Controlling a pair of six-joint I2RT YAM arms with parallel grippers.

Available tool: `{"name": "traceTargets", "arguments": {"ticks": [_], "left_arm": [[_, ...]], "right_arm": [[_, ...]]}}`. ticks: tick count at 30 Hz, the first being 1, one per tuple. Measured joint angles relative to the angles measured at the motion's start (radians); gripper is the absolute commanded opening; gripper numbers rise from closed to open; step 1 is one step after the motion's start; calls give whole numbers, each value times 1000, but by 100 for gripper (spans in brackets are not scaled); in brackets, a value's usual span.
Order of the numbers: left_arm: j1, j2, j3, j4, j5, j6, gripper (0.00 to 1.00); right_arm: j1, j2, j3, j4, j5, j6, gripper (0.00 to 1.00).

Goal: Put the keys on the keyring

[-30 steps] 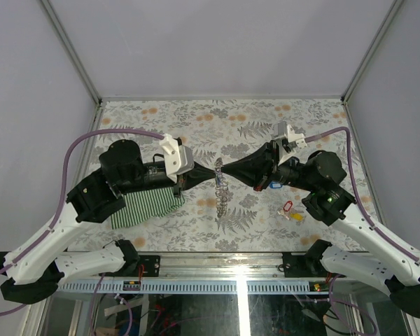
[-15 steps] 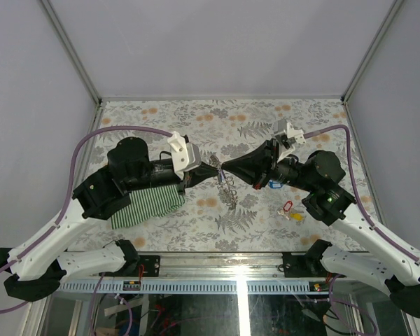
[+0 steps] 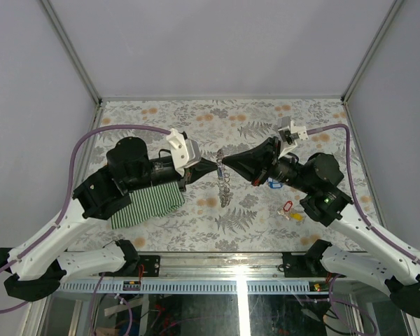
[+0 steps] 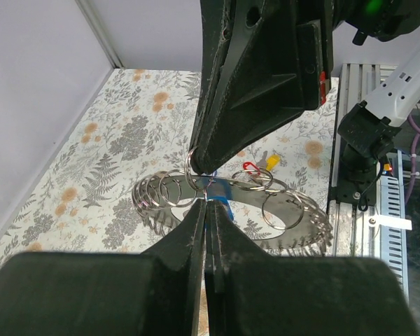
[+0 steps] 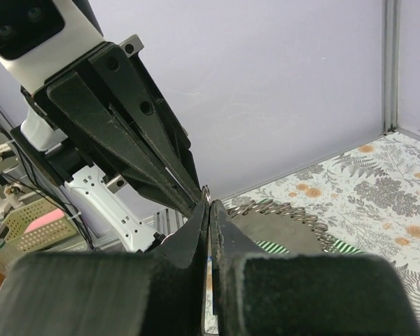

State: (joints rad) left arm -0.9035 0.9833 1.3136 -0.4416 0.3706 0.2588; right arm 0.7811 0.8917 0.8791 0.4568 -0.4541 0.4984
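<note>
The keyring [image 3: 224,186], a silvery toothed loop with small rings, hangs between my two gripper tips above the middle of the table. My left gripper [image 3: 214,165] is shut. In the left wrist view [image 4: 208,204] it pinches the thin metal loop of a blue key [image 4: 222,204] at the keyring [image 4: 294,210]. My right gripper [image 3: 225,162] is shut on a small ring at the keyring's edge [image 5: 208,204]; the toothed loop [image 5: 294,213] shows behind it. Another blue key [image 3: 275,184], a red key [image 3: 288,206] and a yellow key [image 3: 296,216] lie on the table under the right arm.
A green striped cloth [image 3: 147,203] lies under the left arm. The flowered table [image 3: 217,119] is walled by a metal frame at the back and both sides. The two gripper tips almost touch each other.
Both gripper tips have moved slightly toward the far side together, still shut. The keyring has swung beneath them, first to the right, then back to hang straighter.
</note>
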Motion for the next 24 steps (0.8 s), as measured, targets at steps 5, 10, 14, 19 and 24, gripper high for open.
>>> {"name": "traceTargets", "arguments": {"ticks": [5, 10, 14, 19, 24], "left_arm": [[-6, 3, -14, 24, -28, -3, 0], [-14, 11, -31, 48, -53, -13, 0], [-28, 24, -31, 55, -82, -15, 0], [-51, 39, -31, 62, -130, -15, 0], [-70, 52, -31, 65, -176, -14, 0]], "right_arm": [[0, 0, -22, 37, 29, 37, 0], [0, 0, -43, 61, 61, 61, 0], [0, 0, -53, 72, 85, 79, 0], [0, 0, -59, 71, 114, 87, 0], [0, 0, -59, 51, 148, 87, 0]]}}
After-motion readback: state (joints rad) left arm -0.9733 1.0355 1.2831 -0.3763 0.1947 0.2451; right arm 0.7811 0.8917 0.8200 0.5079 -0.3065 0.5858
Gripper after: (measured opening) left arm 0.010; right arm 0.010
